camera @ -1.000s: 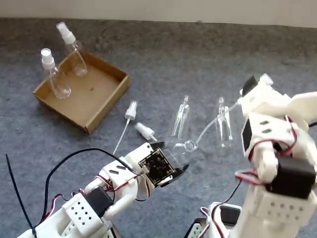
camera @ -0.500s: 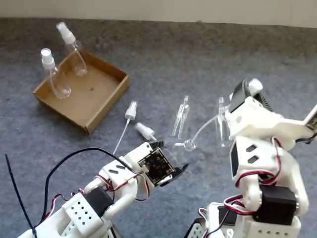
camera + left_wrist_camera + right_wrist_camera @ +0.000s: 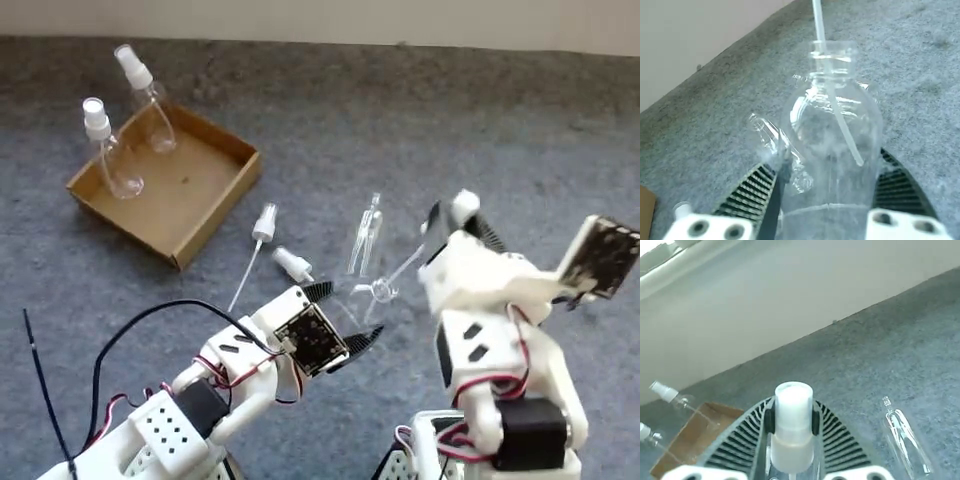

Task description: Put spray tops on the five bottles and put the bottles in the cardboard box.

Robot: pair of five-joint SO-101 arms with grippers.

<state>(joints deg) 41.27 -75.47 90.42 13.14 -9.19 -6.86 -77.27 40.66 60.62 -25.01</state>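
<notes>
**Left wrist view: tube in the neck, top not yet seated**

My left jaws were clamped round the belly of a bare bottle [image 3: 830,165]. Its neck pointed away from the arm, which offered the mouth to the other arm. My right jaws gripped a spray top [image 3: 792,415] by its head, and that left its tube [image 3: 818,25] free to be steered. The tube ran down through the neck and into the bottle. I judged the top was not yet seated on the neck.

On the desk [image 3: 330,110] lay a spare bottle [image 3: 365,238], a loose top [image 3: 265,222] and a second top [image 3: 292,263], close at hand for later rounds. One capped bottle [image 3: 108,150] and another [image 3: 150,105] sat in the box [image 3: 222,212], finished.
</notes>
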